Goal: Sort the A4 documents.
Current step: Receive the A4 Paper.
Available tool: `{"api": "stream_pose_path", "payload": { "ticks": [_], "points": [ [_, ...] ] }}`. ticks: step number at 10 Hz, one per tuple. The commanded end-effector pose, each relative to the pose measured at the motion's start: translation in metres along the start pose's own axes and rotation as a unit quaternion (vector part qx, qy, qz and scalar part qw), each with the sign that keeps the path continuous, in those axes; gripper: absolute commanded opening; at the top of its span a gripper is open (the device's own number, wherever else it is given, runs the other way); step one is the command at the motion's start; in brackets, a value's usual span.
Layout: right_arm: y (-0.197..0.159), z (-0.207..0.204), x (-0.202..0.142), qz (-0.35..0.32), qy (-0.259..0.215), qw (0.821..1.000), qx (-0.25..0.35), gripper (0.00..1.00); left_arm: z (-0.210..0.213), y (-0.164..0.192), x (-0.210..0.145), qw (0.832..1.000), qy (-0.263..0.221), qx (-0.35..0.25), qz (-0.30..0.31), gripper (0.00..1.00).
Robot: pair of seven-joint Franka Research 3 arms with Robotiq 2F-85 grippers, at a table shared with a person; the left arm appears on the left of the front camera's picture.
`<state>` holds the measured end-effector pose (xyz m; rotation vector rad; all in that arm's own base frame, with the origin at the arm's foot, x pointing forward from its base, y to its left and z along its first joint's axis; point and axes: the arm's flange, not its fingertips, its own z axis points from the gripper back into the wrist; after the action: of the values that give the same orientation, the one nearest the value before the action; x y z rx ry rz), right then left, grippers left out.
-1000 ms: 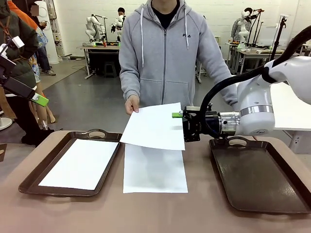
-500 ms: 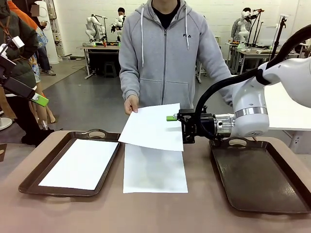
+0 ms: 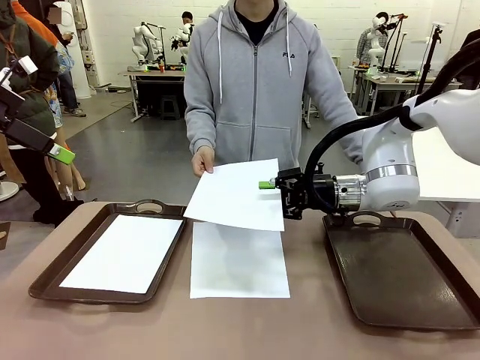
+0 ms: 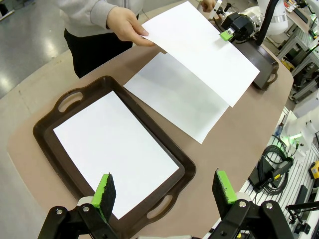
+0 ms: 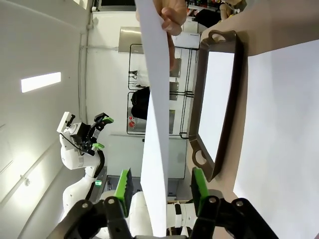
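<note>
**A:** Where are the papers?

**B:** In the left tray [image 3: 56,262] lies one sheet [image 3: 124,251]. A second sheet [image 3: 238,262] lies flat on the table [image 3: 225,330], between that tray and the right tray [image 3: 405,277]. A third sheet [image 3: 236,193] is in the air above it, pinched at its far left corner by the person's hand [image 3: 202,161].

**A:** And the right gripper [image 5: 160,172]?

**B:** Its pads sit either side of that sheet's right edge, with gaps showing on both sides.

**A:** The left gripper [image 4: 163,175]?

**B:** Spread wide, above the left tray.

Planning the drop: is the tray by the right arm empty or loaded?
Empty: the right-side tray shows a bare dark bottom, no sheet inside.
</note>
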<state>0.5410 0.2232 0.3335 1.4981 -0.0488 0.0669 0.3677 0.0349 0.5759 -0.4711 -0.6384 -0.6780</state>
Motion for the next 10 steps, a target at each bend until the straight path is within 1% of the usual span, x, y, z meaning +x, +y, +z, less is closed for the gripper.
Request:
{"api": "stream_pose_path", "payload": {
  "ticks": [1, 2, 3, 4, 5, 6, 7, 8, 10],
  "points": [
    [0.0030, -0.0006, 0.0033, -0.011, -0.003, 1.000, -0.001, 0.45, -0.0001, -0.0006, 0.0001, 1.000, 0.001, 0.002, 0.000, 1.00],
    [0.0028, -0.0005, 0.0028, -0.012, -0.002, 1.000, -0.001, 0.13, -0.0001, -0.0006, 0.0001, 1.000, 0.001, 0.002, 0.000, 1.00],
    [0.0021, 0.0006, 0.0028, -0.012, -0.003, 1.000, 0.000, 0.27, -0.0001, -0.0006, 0.0001, 1.000, 0.001, 0.002, 0.000, 1.00],
    [0.0017, 0.0014, 0.0028, -0.013, -0.003, 1.000, 0.001, 0.00, -0.0001, -0.0006, 0.0001, 1.000, 0.001, 0.002, 0.000, 1.00],
    [0.0017, 0.0012, 0.0028, -0.013, -0.004, 1.000, 0.001, 0.23, -0.0001, -0.0006, 0.0001, 1.000, 0.001, 0.002, 0.000, 1.00],
    [0.0017, 0.0012, 0.0028, -0.013, -0.004, 1.000, 0.001, 0.00, -0.0001, -0.0006, 0.0001, 1.000, 0.001, 0.002, 0.000, 1.00],
    [0.0017, 0.0012, 0.0028, -0.013, -0.004, 1.000, 0.001, 0.05, -0.0001, -0.0006, 0.0001, 1.000, 0.001, 0.002, 0.000, 1.00],
    [0.0017, 0.0012, 0.0028, -0.013, -0.004, 1.000, 0.001, 0.00, -0.0001, -0.0006, 0.0001, 1.000, 0.001, 0.002, 0.000, 1.00],
    [0.0017, 0.0012, 0.0028, -0.013, -0.004, 1.000, 0.001, 0.00, -0.0001, -0.0006, 0.0001, 1.000, 0.001, 0.002, 0.000, 1.00]
  ]
}}
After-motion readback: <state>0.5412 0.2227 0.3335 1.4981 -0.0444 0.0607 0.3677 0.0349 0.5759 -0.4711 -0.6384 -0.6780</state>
